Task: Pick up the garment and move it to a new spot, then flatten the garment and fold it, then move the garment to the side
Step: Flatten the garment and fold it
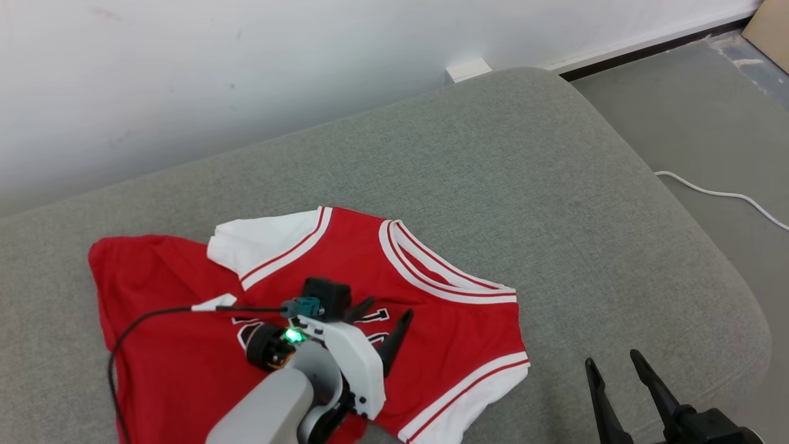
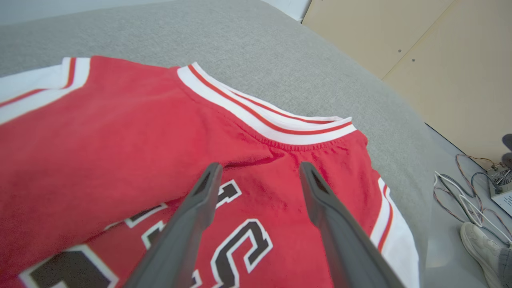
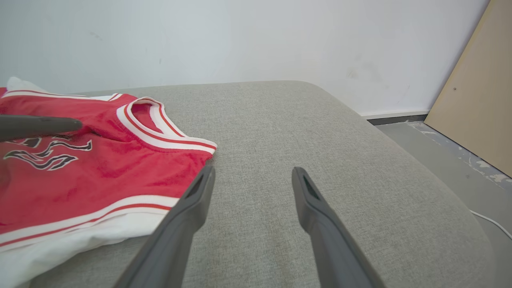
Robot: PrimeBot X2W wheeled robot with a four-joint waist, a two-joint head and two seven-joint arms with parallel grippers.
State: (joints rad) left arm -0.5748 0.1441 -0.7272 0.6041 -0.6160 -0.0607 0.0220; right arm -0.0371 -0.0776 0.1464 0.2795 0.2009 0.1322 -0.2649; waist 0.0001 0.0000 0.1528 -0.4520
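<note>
**First speaker:** Where is the garment?

**Second speaker:** A red jersey (image 1: pixel 456 320) with white trim lies on a wide grey cushion (image 1: pixel 555 185), toward its near left part and well away from the far edge. It rests on the fabric, and nothing lifts it.

**First speaker:** And the claws?

**Second speaker:** The left gripper (image 1: pixel 388 311) hovers over the black lettering (image 2: pixel 240 248) on the chest. Its two dark fingers are spread wide with nothing between them. The right gripper (image 1: pixel 613 361) is equally wide apart and empty, over bare cushion just beside the jersey's white-banded edge.

**First speaker:** How far along does the job look?

**Second speaker:** About midway, I judge. The jersey is laid down and mostly smooth, so the move and the flattening seem done. One side looks doubled over. In the left wrist view a red layer covers part of the lettering, and a white-trimmed sleeve (image 1: pixel 265 243) lies outward at the shoulder. The side nearest the right gripper lies unfolded. So more folding seems to be left, and then the shift to the side.
</note>
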